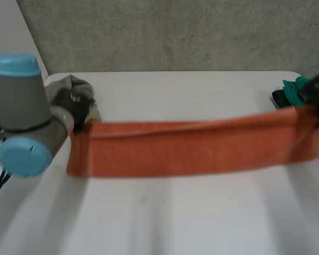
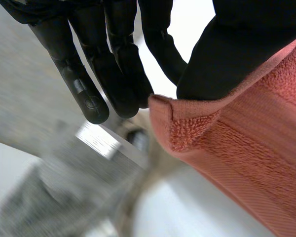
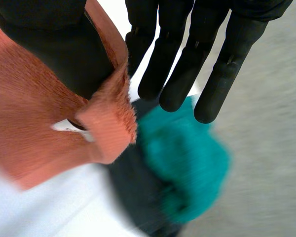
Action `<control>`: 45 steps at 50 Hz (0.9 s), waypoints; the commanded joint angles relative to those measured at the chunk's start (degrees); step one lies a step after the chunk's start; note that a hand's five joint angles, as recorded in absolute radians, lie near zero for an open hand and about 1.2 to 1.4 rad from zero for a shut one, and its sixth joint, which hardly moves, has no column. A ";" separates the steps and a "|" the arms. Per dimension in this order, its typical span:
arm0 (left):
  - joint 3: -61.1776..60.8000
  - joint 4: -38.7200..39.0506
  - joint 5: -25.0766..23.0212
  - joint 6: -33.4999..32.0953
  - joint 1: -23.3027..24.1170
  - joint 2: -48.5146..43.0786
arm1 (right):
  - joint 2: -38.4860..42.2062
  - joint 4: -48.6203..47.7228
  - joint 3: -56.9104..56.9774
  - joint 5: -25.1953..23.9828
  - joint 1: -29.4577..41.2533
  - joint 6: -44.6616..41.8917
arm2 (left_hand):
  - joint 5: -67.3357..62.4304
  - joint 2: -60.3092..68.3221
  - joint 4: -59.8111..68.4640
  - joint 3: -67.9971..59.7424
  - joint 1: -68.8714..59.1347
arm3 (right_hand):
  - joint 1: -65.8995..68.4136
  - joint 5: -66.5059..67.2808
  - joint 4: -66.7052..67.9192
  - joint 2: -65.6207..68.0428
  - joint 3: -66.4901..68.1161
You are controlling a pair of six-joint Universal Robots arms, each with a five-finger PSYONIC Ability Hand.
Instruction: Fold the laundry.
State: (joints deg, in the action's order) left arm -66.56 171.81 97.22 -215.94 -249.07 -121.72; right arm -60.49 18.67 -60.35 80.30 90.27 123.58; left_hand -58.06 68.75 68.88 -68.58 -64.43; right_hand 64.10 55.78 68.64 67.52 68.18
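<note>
1. An orange towel [image 1: 191,149] is stretched in a long band across the white table [image 1: 165,223], between both hands.
2. One end corner is pinched between the thumb and straight fingers of the left hand [image 2: 113,59].
3. The opposite corner is gripped likewise by the right hand [image 3: 187,54].
4. A grey cloth heap [image 1: 69,87] is seen beside the left hand and a teal cloth [image 3: 187,163] beneath the right hand's fingertips.

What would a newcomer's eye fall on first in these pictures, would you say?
The orange towel, stretched in a long band across the white table. The left hand pinches one end corner and the right hand the other. Behind lie a grey pile by the left arm and a teal cloth by the right hand.
</note>
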 commanded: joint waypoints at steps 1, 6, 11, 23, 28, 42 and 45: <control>18.82 19.72 -0.10 0.34 -1.68 -3.27 | 1.43 -29.79 9.81 3.55 3.77 10.87 | -11.94 11.25 11.12 -11.42 -15.57 | 15.90 14.22 11.36 12.48 11.82; 19.19 37.79 0.08 0.25 -1.24 0.16 | -2.53 -49.24 6.74 3.99 3.68 18.97 | -11.94 11.25 11.12 -11.42 -15.57 | 15.90 14.22 11.36 12.48 11.82; 18.05 36.68 0.08 0.52 -1.15 0.61 | -2.62 -50.23 5.24 3.73 4.38 20.65 | -11.94 11.25 11.12 -11.42 -15.57 | 15.90 14.22 11.36 12.48 11.82; 3.73 34.38 -1.76 4.56 -2.56 -0.88 | 4.57 -44.88 -2.83 -0.40 5.35 20.64 | -11.94 11.25 11.12 -11.42 -15.57 | 15.90 14.22 11.36 12.48 11.82; -3.30 33.94 -2.21 5.00 -2.21 -4.14 | 8.89 -40.74 -6.09 -1.72 5.44 19.50 | -11.94 11.25 11.12 -11.42 -15.57 | 15.90 14.22 11.36 12.48 11.82; -27.89 5.60 -1.86 4.47 -2.03 11.91 | -0.85 -8.07 -21.82 -1.81 2.37 1.50 | -11.94 11.25 11.12 -11.42 -15.57 | 15.90 14.22 11.36 12.48 11.82; -31.78 -1.28 -1.85 3.86 -1.68 16.50 | -6.11 2.11 -27.43 -1.73 -1.66 -6.73 | -11.94 11.25 11.12 -11.42 -15.57 | 15.90 14.22 11.36 12.48 11.82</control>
State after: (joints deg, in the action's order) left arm -89.59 185.44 95.23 -211.11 -251.19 -115.32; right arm -57.07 1.32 -78.57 78.33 94.00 130.65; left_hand -58.05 68.76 68.88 -68.58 -64.43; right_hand 64.10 57.94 68.65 67.52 68.21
